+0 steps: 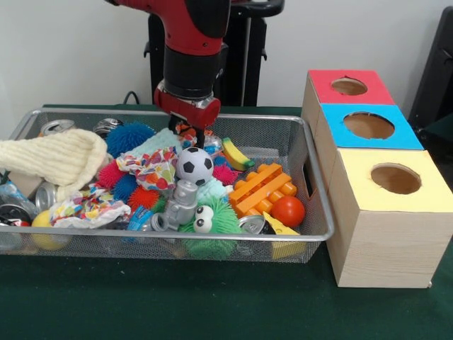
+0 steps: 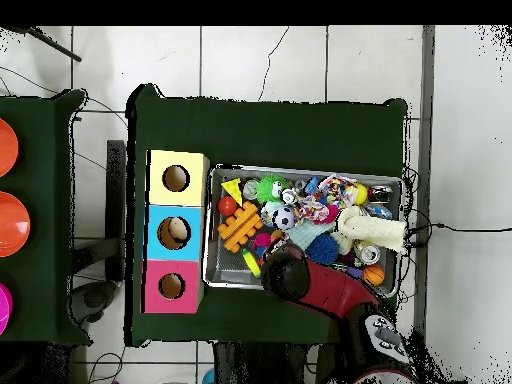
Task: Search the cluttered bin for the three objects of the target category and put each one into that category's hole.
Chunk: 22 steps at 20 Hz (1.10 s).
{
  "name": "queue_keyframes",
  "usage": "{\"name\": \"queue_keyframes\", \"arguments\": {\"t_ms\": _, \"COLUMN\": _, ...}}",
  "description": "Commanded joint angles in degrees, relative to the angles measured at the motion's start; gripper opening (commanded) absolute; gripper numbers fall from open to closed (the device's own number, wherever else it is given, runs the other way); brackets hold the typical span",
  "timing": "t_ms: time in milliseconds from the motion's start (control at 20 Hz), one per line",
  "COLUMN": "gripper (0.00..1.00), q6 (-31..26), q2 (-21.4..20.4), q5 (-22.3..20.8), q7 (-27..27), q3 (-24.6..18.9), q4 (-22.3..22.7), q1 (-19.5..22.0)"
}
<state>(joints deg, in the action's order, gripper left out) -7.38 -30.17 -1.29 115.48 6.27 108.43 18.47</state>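
The silver wire mesh bin point(image 1: 311, 166) is full of clutter; it also shows in the overhead view point(image 2: 212, 230). My gripper point(image 1: 191, 133) hangs from the red arm and reaches down into the clutter at the bin's back middle, just behind a small soccer ball point(image 1: 194, 165). The overhead view shows only the arm point(image 2: 300, 280) over that spot. A bit of clear crushed plastic point(image 1: 212, 144) lies right beside the gripper. Another clear piece with blue point(image 1: 10, 193) lies at the bin's left end. One more shows at the bin's front middle, left of the grey figure. The red-topped box's hole point(image 1: 349, 86) point(image 2: 172, 286) is dark and open.
The blue-topped box point(image 1: 368, 126) and the yellow-topped box point(image 1: 395, 178) stand in a row beside the bin. The clutter holds spiky rubber balls point(image 1: 129, 137), a cream knit cloth point(image 1: 53, 157), crushed cans point(image 1: 56, 127), an orange brick point(image 1: 260, 187), a toy banana point(image 1: 236, 154) and a grey robot figure point(image 1: 181, 204).
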Motion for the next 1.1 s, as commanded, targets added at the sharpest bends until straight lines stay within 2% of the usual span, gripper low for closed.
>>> {"name": "queue_keyframes", "arguments": {"t_ms": 50, "gripper": 1.00, "q6": 2.66, "q2": 2.75, "q5": -2.65, "q7": 3.90, "q3": -5.21, "q4": -2.37, "q1": 0.93}}
{"name": "queue_keyframes", "arguments": {"t_ms": 300, "gripper": 1.00, "q6": 2.07, "q2": 2.26, "q5": -2.50, "q7": 4.03, "q3": -4.99, "q4": -2.16, "q1": 0.67}}
{"name": "queue_keyframes", "arguments": {"t_ms": 650, "gripper": 1.00, "q6": -2.27, "q2": -1.61, "q5": -1.14, "q7": 4.62, "q3": -3.64, "q4": -0.78, "q1": -1.13}}
{"name": "queue_keyframes", "arguments": {"t_ms": 800, "gripper": 1.00, "q6": -2.13, "q2": -2.01, "q5": -0.78, "q7": 5.36, "q3": -3.07, "q4": -0.28, "q1": -1.88}}
{"name": "queue_keyframes", "arguments": {"t_ms": 1100, "gripper": 1.00, "q6": -2.33, "q2": -3.17, "q5": 2.37, "q7": 9.51, "q3": -1.58, "q4": 1.44, "q1": -4.14}}
